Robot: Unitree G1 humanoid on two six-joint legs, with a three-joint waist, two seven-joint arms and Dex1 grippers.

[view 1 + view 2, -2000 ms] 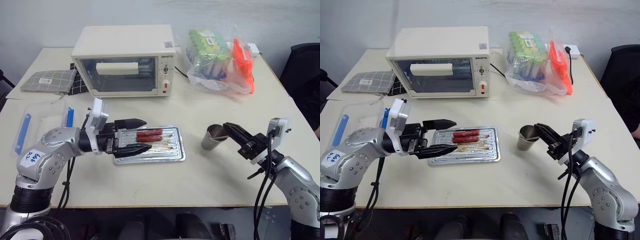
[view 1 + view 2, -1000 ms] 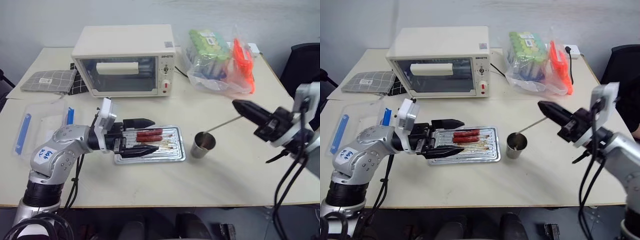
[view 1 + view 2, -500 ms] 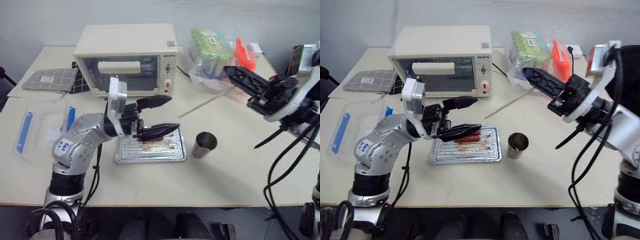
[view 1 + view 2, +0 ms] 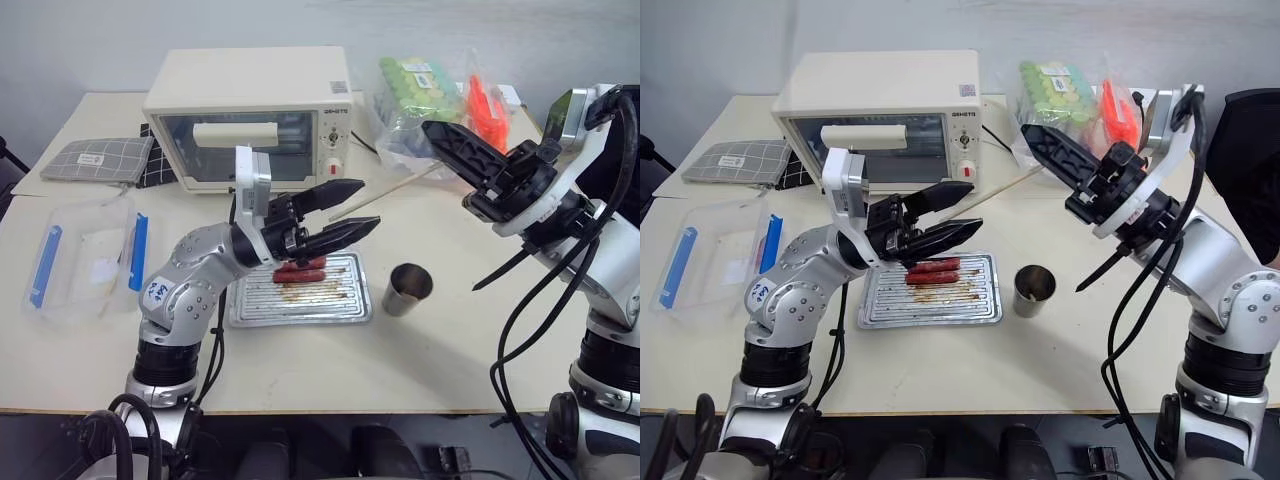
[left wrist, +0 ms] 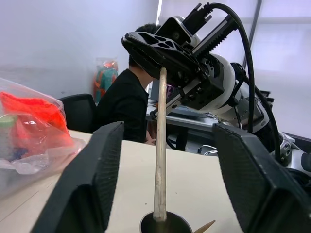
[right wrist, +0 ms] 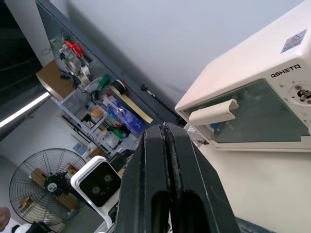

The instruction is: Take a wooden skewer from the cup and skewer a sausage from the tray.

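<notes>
Tray (image 4: pixel 300 305) at frame centre on desk (image 4: pixel 440 370) w/ sausage (image 4: pixel 300 268) in its upper part, cup (image 4: pixel 407 289) just right of tray, toaster oven (image 4: pixel 250 118) above it, plastic box (image 4: pixel 85 260) at left, bag (image 4: pixel 435 125) upper right, pouch (image 4: pixel 95 160) upper left.

skewer (image 4: pixel 1000 187) tip disappears into the right tool, and the cup (image 5: pixel 165 224) is cut off in the left wrist view.

R pincer (image 4: pixel 436 133) lifted wooden skewer (image 4: pixel 385 193) from cup (image 4: pixel 407 289); L pincer (image 4: pixel 358 208) rose off tray (image 4: pixel 300 300).
</notes>
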